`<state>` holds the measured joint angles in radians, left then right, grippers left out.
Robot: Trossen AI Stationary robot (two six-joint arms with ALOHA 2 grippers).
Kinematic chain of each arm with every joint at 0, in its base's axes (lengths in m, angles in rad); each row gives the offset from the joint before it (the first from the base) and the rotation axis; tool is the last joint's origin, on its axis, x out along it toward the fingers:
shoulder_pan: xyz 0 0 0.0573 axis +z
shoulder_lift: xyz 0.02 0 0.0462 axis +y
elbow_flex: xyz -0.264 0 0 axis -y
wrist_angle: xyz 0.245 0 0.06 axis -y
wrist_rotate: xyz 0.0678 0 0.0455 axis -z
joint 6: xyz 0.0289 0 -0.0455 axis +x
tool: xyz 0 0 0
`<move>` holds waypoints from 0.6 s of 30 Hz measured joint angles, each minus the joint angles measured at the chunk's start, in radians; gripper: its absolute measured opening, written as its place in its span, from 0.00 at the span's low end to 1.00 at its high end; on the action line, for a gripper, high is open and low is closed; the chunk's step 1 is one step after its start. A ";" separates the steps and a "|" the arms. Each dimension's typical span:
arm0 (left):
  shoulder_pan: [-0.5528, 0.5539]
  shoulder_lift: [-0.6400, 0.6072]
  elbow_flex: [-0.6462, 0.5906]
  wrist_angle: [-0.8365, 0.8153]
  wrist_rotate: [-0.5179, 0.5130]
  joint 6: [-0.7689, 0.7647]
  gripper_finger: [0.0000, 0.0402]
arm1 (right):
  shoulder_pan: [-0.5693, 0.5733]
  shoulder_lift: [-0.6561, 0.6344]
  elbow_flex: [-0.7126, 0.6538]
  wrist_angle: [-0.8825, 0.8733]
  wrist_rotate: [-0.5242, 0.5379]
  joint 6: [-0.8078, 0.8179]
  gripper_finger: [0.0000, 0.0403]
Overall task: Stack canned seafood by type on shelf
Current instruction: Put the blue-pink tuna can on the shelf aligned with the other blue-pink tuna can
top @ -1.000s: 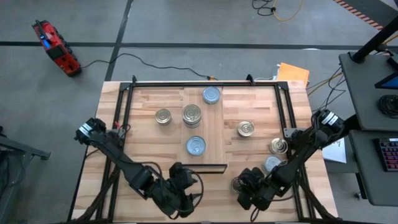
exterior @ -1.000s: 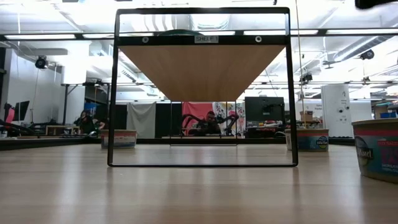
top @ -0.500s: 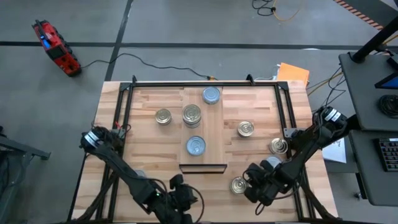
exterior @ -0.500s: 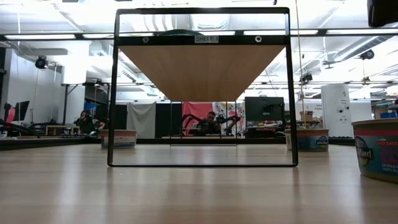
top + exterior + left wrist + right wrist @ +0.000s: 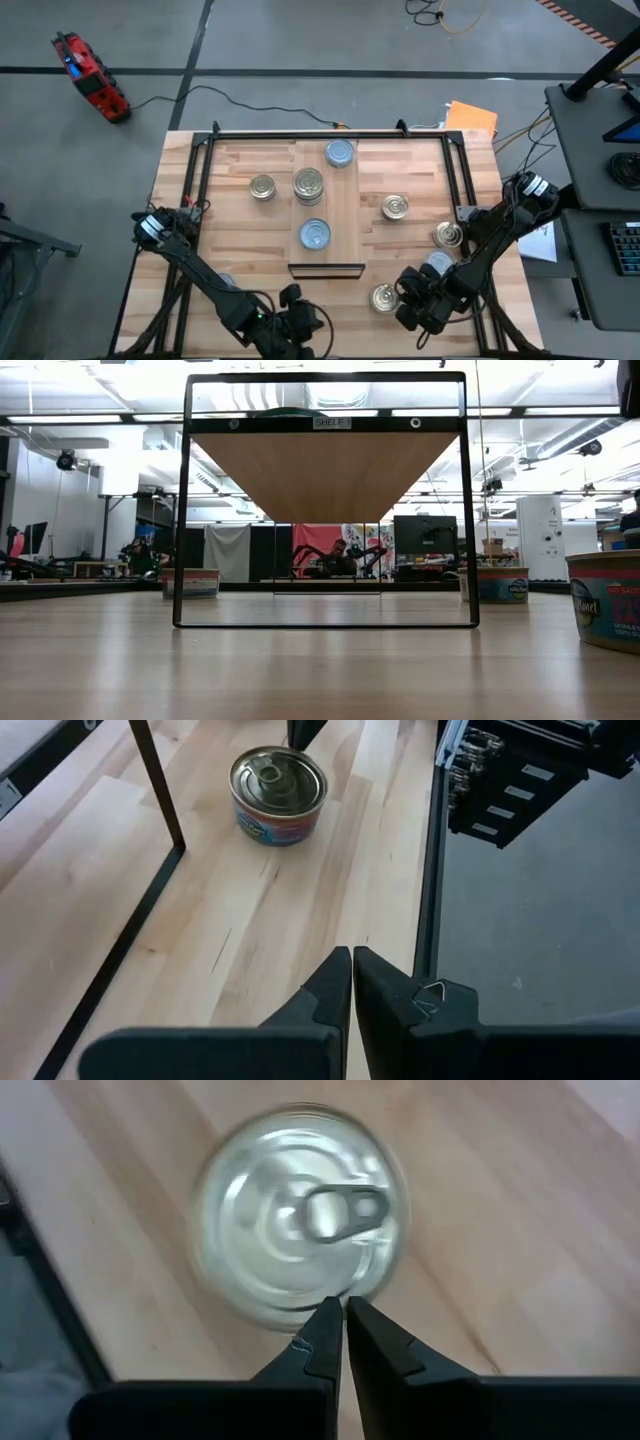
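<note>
The shelf (image 5: 346, 210), a pale plank, carries two pale blue-grey tins (image 5: 340, 153) (image 5: 314, 234) and a gold-topped tin (image 5: 309, 184). Loose tins stand on their bases on the table: gold-topped ones (image 5: 263, 187) (image 5: 396, 207) (image 5: 449, 235) and a blue-grey one (image 5: 437, 263). Another gold-topped tin (image 5: 383, 297) (image 5: 279, 795) (image 5: 298, 1215) stands near the table's front. My right gripper (image 5: 400, 293) (image 5: 342, 1312) is shut at that tin's right rim. My left gripper (image 5: 314, 318) (image 5: 352, 960) is shut to the tin's left, low at the near edge, with nothing in it. My right gripper's shut fingertips (image 5: 325, 1320) come slanting down from the table's right at the rim (image 5: 300, 1312) of the gold-topped tin near the table's front. Whether they touch it I cannot tell. The tin stands upright on the table.
A black frame (image 5: 200, 200) runs round the tabletop, and its rail (image 5: 430, 870) lies close beside my left gripper. The shelf's black stand (image 5: 325, 500) rises above the table. In the low view a large tin (image 5: 605, 600) stands at the right.
My left gripper has gone down and toward the near edge. My right gripper has drawn back toward the table's right edge, uncovering the gold-topped tin near the front, which has stayed where it was.
</note>
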<state>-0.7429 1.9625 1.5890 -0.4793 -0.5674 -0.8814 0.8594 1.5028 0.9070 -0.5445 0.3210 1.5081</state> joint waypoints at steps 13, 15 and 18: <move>0.000 0.000 0.000 -0.008 0.000 0.001 0.00 | 0.027 -0.001 -0.042 0.014 0.011 0.035 0.03; 0.000 0.000 0.000 -0.009 0.000 0.000 0.00 | 0.027 -0.001 -0.042 0.012 0.004 0.032 0.03; 0.000 0.000 0.000 -0.008 0.000 -0.002 0.00 | 0.027 0.004 -0.047 0.001 -0.013 0.029 0.03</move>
<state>-0.7425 1.9625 1.5890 -0.4877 -0.5674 -0.8829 0.8860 1.5071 0.8602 -0.5437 0.3080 1.5366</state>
